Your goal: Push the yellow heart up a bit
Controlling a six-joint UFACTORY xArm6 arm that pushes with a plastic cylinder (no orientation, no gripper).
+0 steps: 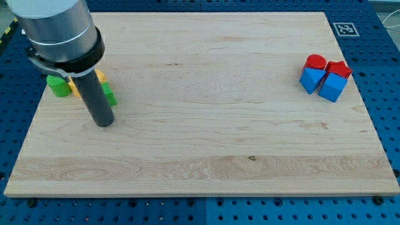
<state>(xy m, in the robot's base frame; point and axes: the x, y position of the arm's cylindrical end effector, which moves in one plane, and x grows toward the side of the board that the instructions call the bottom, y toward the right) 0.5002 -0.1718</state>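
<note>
The yellow heart lies at the view's left, mostly hidden behind my rod; only small yellow bits show on either side of it. A green block sits to its left and another green block to its lower right, both touching the yellow piece as far as I can tell. My tip rests on the wooden board just below this cluster, below the right green block.
At the view's right stands a tight group: a red cylinder, a red block, a blue block and a blue block. A fiducial tag marks the board's top right corner.
</note>
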